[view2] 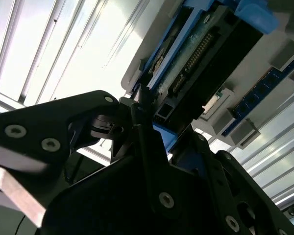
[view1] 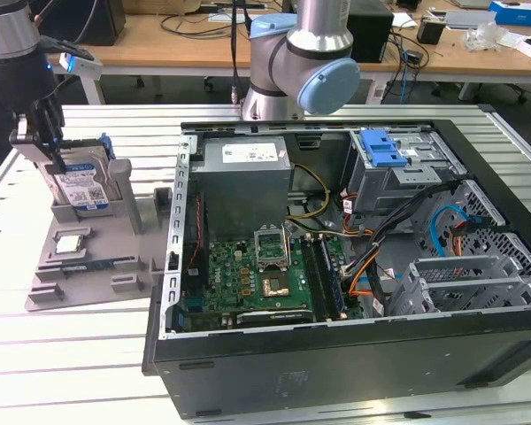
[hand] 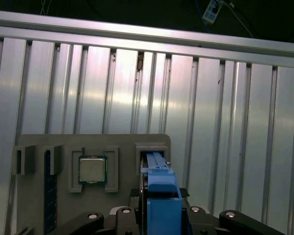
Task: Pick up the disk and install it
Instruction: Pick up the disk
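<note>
Grey metal PC case (view1: 336,376) lies open on the exterior view's right, beside the grey fixture tray (view1: 97,276) on the slatted table (view1: 71,354). disk (view1: 87,188) stands upright in a tray slot. gripper (view1: 58,161) is closed narrow on its blue-railed upper edge. CPU chip (view1: 69,244) lies flat near it on the tray

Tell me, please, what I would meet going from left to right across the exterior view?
Disk, upright in the grey fixture → green motherboard inside the open case → blue latch on the drive cage → silver slotted bracket.
</note>
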Motion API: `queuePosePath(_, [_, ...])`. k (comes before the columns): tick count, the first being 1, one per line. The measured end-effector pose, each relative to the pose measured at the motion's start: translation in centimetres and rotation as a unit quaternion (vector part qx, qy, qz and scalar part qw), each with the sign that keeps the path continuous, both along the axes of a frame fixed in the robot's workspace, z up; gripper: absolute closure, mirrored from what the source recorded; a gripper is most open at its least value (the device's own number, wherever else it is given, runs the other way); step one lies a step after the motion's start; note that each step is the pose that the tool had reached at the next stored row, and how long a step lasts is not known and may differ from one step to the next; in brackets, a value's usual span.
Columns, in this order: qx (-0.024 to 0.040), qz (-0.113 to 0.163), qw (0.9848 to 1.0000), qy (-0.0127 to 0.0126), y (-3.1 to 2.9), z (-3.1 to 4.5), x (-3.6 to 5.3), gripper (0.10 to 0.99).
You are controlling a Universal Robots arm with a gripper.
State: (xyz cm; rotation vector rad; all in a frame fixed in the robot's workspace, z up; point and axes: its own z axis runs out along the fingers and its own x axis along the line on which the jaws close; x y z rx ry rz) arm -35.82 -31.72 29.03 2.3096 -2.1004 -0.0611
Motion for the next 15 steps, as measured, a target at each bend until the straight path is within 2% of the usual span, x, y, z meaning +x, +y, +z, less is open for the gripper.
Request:
queuePosePath(7, [-0.0001,0.0,1.0,0.0,0.0,0.0,0.0,0.714])
queuePosePath(11, [-0.0004,-0.031,0.9995,0.0,0.01,0.0,0.0,0.714])
queuePosePath(14, [-0.0008,-0.068,0.9977,0.0,0.0,0.0,0.0,0.714])
queuePosePath(15, [-0.0008,-0.068,0.9977,0.0,0.0,0.0,0.0,0.714])
